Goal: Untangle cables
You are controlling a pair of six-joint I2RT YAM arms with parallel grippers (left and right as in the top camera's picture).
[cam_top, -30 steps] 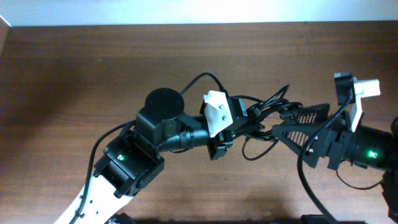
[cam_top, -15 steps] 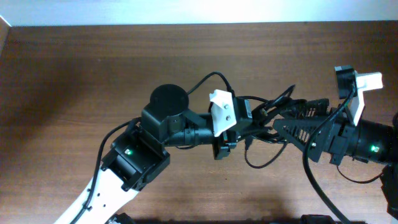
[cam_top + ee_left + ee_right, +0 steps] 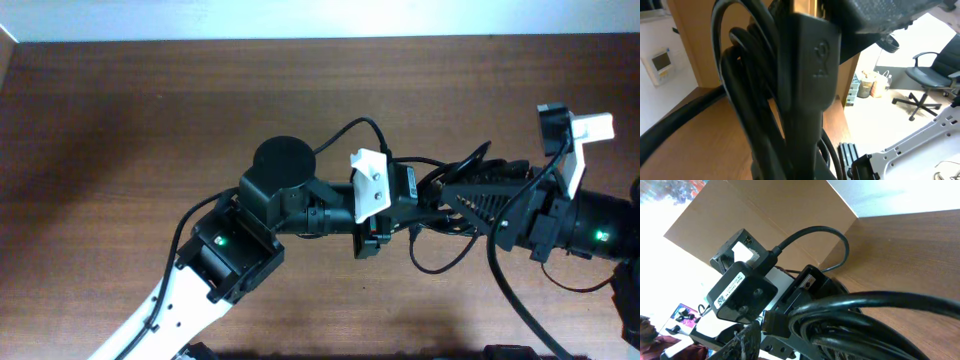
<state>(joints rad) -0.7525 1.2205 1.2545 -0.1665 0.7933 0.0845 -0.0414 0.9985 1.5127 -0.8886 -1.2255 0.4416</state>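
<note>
The cables point(image 3: 440, 262) are thin black cords bunched between my two grippers above the table, with one loop sagging toward the near side. My left gripper point(image 3: 405, 195) reaches in from the left and is shut on the bundle. In the left wrist view the cables point(image 3: 747, 100) run tight along one dark finger point(image 3: 810, 90). My right gripper point(image 3: 462, 192) comes from the right with its fingers on either side of the same bundle. In the right wrist view the cables point(image 3: 880, 315) fill the lower frame beside one textured finger point(image 3: 747, 342). Whether they are pinched does not show.
The brown wooden table point(image 3: 120, 130) stretches left and back to a white wall point(image 3: 300, 15). The left arm's own thick cable point(image 3: 350, 130) arcs over its wrist. White camera mounts point(image 3: 370, 185) point(image 3: 575, 140) sit on both wrists. The two arms nearly touch.
My left arm has carried the bundle to the right, toward the right arm. The right gripper's fingers have narrowed around the cables. The sagging loop has shifted right.
</note>
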